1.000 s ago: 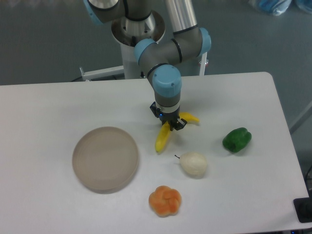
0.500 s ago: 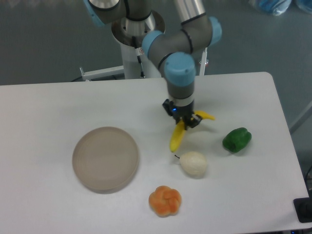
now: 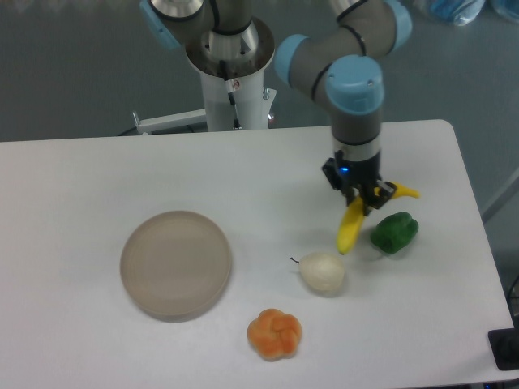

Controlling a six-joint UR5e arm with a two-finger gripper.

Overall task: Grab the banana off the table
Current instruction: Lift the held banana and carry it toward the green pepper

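Right now the pincer (image 3: 364, 197) is clenched on the banana (image 3: 352, 228), gripping it near its bend, so one short yellow end pokes out toward the desk's right edge while the longer end hangs down and forward. The fruit looks lifted clear of the desk (image 3: 81, 186), carried over its right half, though I can't be sure from this angle how high it hangs. Just beside the banana's low tip sits a green pepper (image 3: 394, 232), and the pale pear-like fruit (image 3: 323, 272) lies near, a little toward the front edge. An orange lobed fruit (image 3: 275, 333) rests by the front edge, and the round plate (image 3: 176, 263) is well apart, on the left half. My worry is the off-centre hold: that smooth skin could twist or slip between the fingers, and a sagging tip might knock the pepper.
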